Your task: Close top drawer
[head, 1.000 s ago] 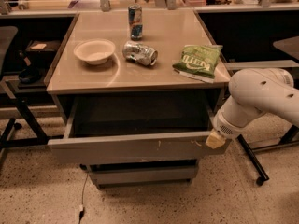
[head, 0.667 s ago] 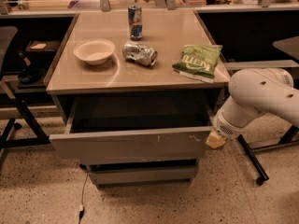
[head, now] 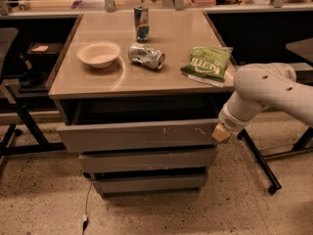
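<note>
Gripper point(head: 221, 133) is sitting right at the right-hand end of the cabinet's point(head: 63, 84) top drawer point(head: 137, 135), its yellowish tip pressed up against the end of the drawer front. Whether it's set wide or narrow, honestly can't tell from this angle. The chunky white arm point(head: 266, 89) behind it comes in from the cabinet's right side, bent at a fat rounded joint level with the cabinet top. That top drawer is only a bit out: its flat grey front stands slightly forward of the cabinet body, with a dark gap between it and the tabletop, and you can spot a few pale scratches right of centre on the front. Below it on the cabinet are two narrower grey drawer fronts, the middle one point(head: 146, 160) and the bottom one point(head: 149, 182), both closed. On top of the cabinet there's a white bowl point(head: 98, 54) toward the left, a crushed can point(head: 146, 56) lying on its side around the middle, an upright can point(head: 141, 23) toward the back behind the crushed one, and a green snack bag point(head: 206, 63) near the right edge. A thin cable point(head: 87, 204) trails over the speckled floor point(head: 44, 199) in front of the cabinet's lower left corner.
</note>
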Robot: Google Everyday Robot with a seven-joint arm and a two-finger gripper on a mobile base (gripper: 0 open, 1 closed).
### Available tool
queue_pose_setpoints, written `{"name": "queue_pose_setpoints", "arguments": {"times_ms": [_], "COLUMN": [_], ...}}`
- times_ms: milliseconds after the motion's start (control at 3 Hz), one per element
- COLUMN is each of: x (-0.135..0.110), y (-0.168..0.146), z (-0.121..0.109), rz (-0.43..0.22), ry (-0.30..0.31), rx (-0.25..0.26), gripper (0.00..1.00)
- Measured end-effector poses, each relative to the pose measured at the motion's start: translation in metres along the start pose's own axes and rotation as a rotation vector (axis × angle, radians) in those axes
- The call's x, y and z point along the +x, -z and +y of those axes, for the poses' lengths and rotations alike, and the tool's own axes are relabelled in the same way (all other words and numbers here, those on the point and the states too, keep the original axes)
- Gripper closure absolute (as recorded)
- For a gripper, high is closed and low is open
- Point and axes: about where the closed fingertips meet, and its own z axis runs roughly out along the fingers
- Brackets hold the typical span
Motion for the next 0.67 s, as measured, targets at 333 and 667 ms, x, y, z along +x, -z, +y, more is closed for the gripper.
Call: {"name": "queue_pose_setpoints", "arguments": {"times_ms": [333, 667], "x": [-0.0126, -0.016], "y": [-0.0091, -0.0134], "z": [-0.0213, -0.0291], "rz": [-0.032, -0.034], "ry": [-0.058, -0.073], "rx": [0.038, 0.05], "gripper": [1.0, 1.0]}}
